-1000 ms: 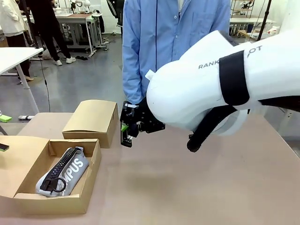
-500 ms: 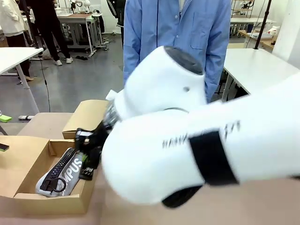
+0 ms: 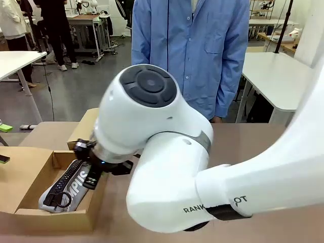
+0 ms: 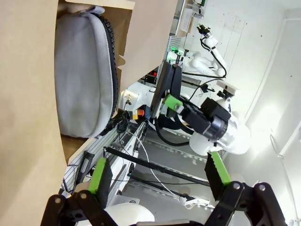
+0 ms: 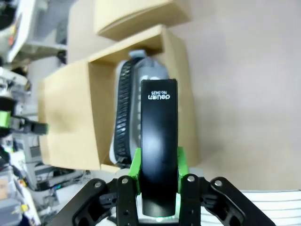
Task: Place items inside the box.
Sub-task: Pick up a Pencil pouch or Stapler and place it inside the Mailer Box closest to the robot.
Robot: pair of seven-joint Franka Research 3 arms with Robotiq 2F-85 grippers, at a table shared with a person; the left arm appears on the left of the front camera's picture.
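the right gripper (image 5: 159, 165) pinches a black deli stapler (image 5: 159, 127) between its green pads. it holds the stapler over the open cardboard box (image 5: 66, 117), just above the grey zip pencil case (image 5: 128, 103) lying inside. the left gripper (image 4: 157, 172) has its fingers spread wide with nothing between them, facing the box's side.

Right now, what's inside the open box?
A grey pencil case lies in the box. The right tool, holding a black stapler, covers part of the case and floor.
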